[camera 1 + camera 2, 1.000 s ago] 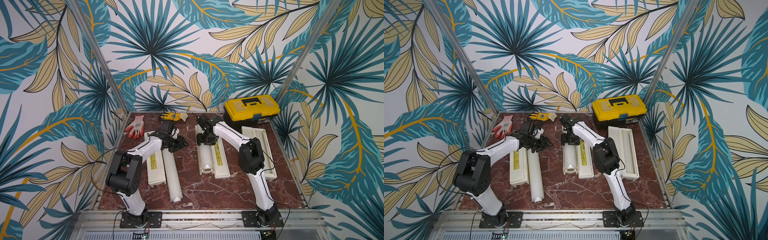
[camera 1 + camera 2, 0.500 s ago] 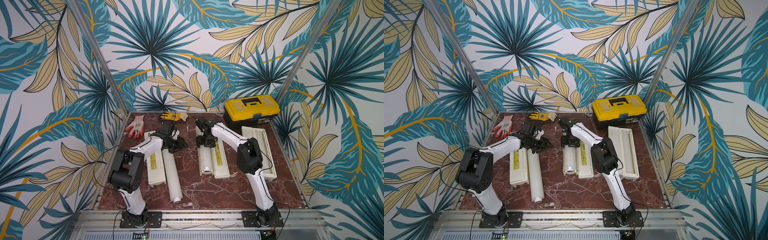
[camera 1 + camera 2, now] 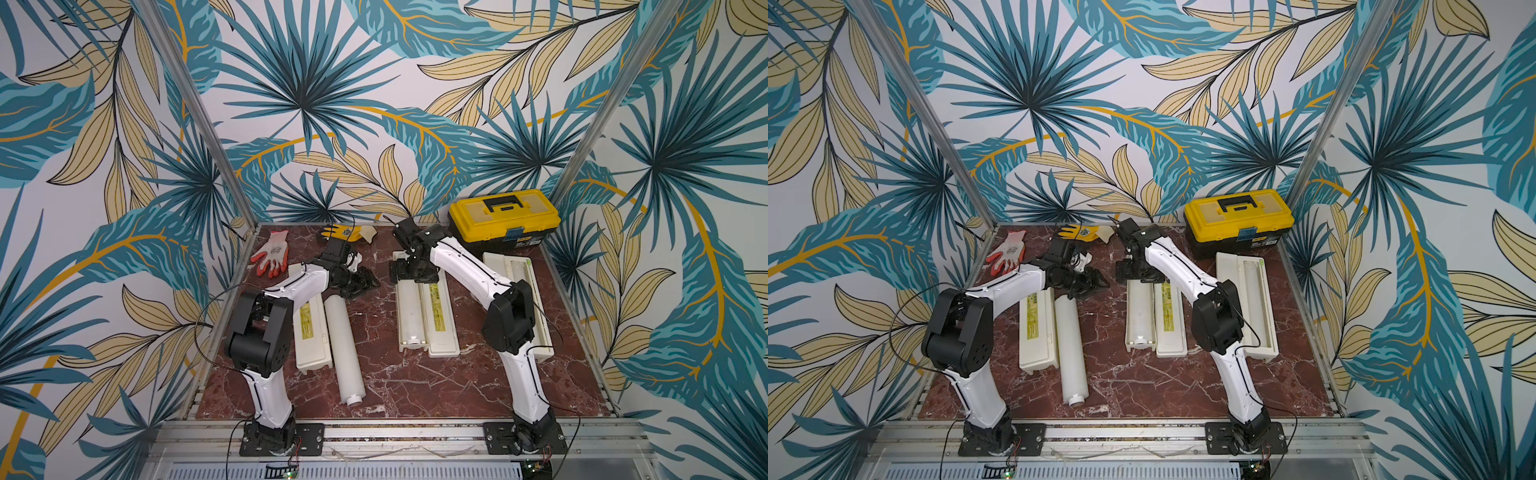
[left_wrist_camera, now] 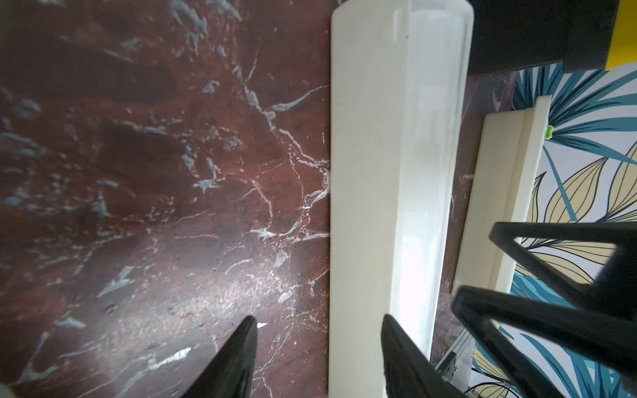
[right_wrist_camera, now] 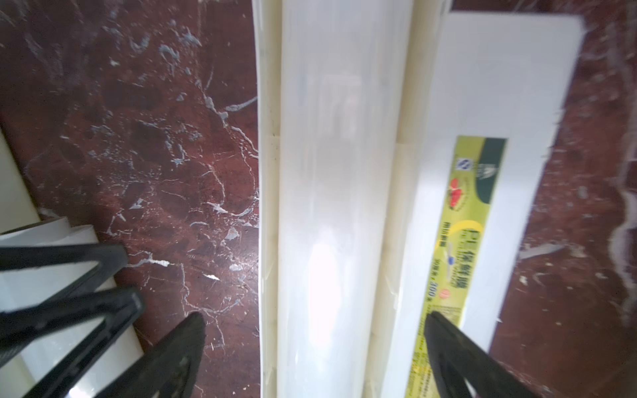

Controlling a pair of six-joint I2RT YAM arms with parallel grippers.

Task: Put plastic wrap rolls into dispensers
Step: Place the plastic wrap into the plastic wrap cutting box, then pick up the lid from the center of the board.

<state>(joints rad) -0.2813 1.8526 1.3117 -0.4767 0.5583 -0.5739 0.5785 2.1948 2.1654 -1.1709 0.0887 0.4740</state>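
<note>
The right jaws stood wide apart, released, straddling a plastic wrap roll [image 5: 331, 206] that lay in the open middle dispenser [image 3: 434, 328]. The left jaws were parted and empty over the surface [image 4: 138, 172], near the far end of a loose roll [image 3: 345, 345] just beside the closed left dispenser [image 3: 309, 332].

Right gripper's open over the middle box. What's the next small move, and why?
Probably lift the right gripper straight up. The roll already lies in the middle box, and the jaws stand wide on either side without gripping it. That would clear room to fold the open lid over.
</note>
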